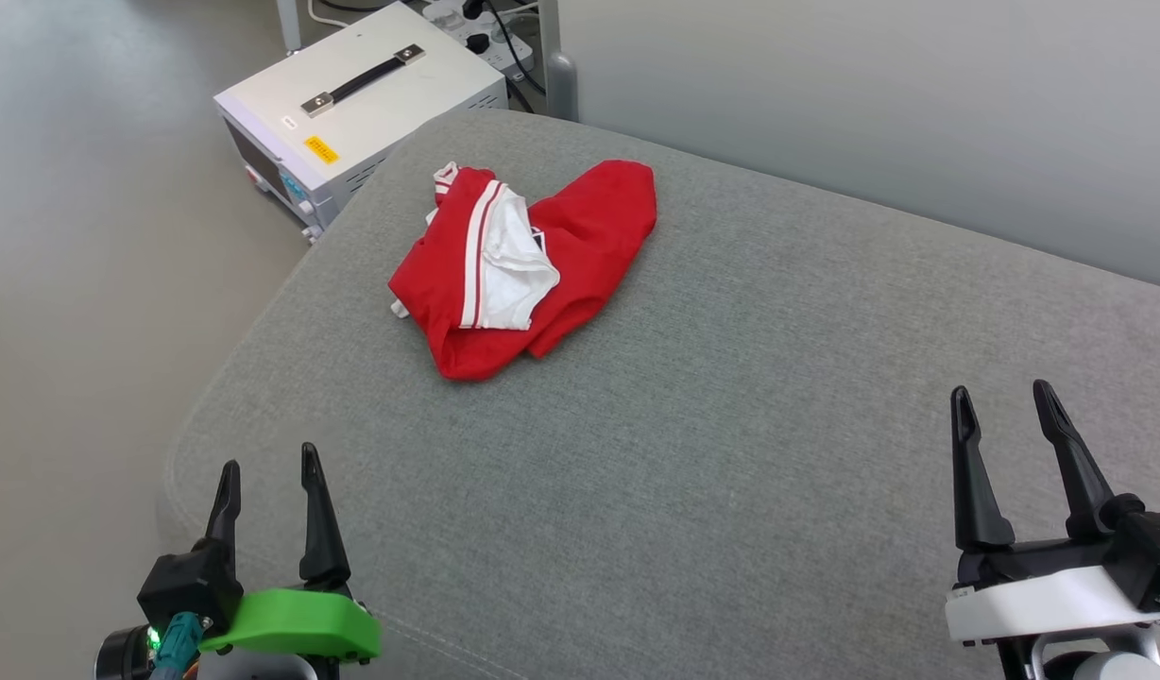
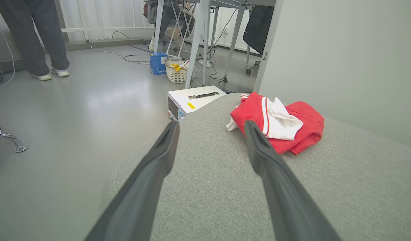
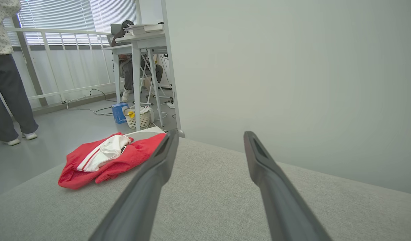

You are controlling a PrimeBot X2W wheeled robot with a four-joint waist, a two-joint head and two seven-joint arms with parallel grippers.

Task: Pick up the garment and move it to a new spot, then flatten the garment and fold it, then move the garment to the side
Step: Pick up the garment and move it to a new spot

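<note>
Crumpled red garment [image 1: 589,227] on the grey cushion [image 1: 731,425] near its left edge, left pincer [image 1: 268,460] released and empty, right pincer [image 1: 1001,391] likewise released, both well apart from it

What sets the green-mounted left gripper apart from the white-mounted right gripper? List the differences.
Mount: the left gripper has a bright green plastic mount; the right gripper has a white one. Place: the left gripper hovers by the grey fabric cushion's rounded corner, nearer the crumpled red-and-white T-shirt; the right gripper is farther from it. Shared: both are open, empty, with two long dark fingers.
</note>
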